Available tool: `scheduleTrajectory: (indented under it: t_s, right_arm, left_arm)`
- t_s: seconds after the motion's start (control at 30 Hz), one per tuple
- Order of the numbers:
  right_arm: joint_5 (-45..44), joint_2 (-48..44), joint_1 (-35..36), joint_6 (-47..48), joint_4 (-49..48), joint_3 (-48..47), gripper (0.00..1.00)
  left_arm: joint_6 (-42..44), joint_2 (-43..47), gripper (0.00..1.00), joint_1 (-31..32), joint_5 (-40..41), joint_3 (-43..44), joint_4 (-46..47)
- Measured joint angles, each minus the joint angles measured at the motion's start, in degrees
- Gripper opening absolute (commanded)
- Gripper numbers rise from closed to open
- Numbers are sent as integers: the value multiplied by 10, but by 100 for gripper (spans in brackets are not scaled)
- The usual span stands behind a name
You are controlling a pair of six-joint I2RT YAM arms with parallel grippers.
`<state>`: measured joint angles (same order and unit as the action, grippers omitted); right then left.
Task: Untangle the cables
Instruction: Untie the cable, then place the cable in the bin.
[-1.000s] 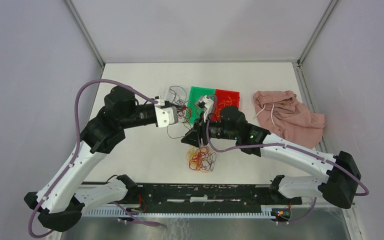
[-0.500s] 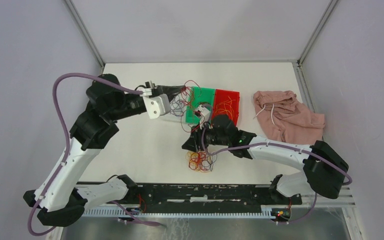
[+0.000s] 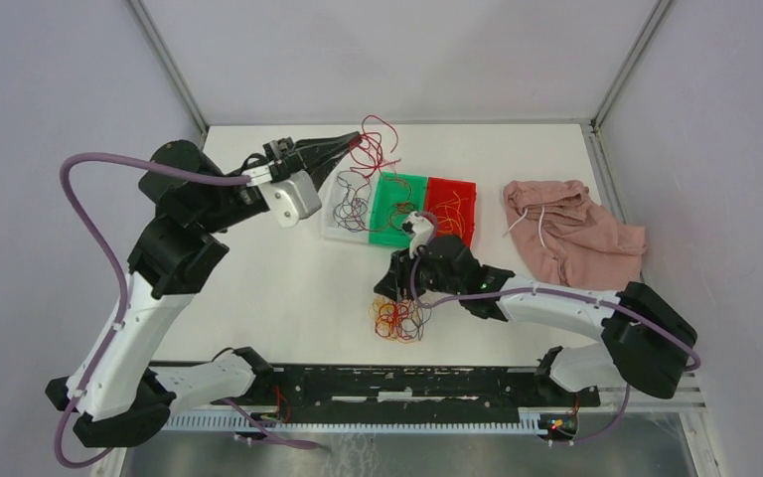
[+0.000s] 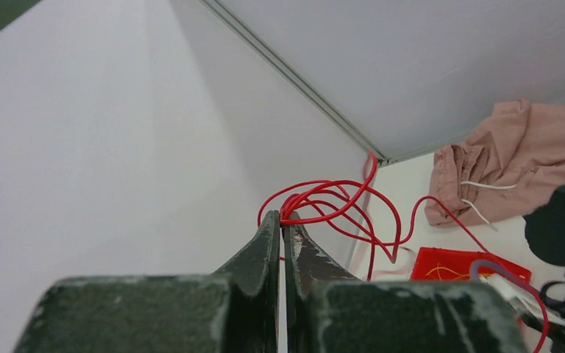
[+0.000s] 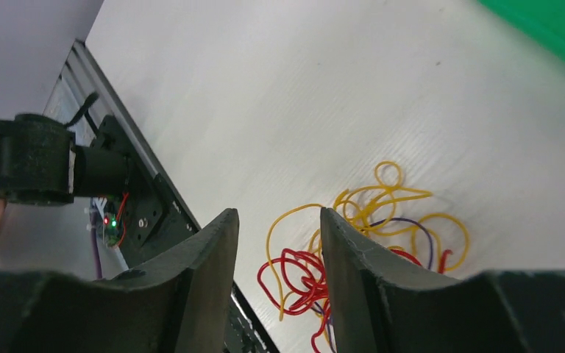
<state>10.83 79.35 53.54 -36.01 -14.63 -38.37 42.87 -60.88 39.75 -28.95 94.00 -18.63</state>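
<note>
Top external view: left jaws clench red cables [image 3: 373, 139] high above the bins [image 3: 407, 182], probably to draw them clear for sorting, while right jaws hang parted and empty over the tangled clump [image 3: 399, 318] on the counter [image 3: 278, 288]

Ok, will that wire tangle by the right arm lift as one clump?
Probably: the tangle looks interlocked, red, yellow and purple loops together. Likely light and springy rather than limp: the red wires pinched in the left jaws hold open curls. Loose ends may trail.

Cable clump [image 3: 398, 318] before bins [image 3: 389, 187]
</note>
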Motion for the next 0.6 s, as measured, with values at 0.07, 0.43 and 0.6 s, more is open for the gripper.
scheduleTrajectory:
  t_s: [0.07,0.43,0.6]
  right_arm:
    - [-19,-26,-13,-1,17,3,55]
    - [-122,-173,-142,1,137,-1,56]
    - [-176,-176,-156,8,210,-28,54]
  left_arm:
    - [0,0,3,0,3,-21,7]
    - [-2,-29,3,0,37,-156,61]
    - [-18,-58,3,0,72,-208,111]
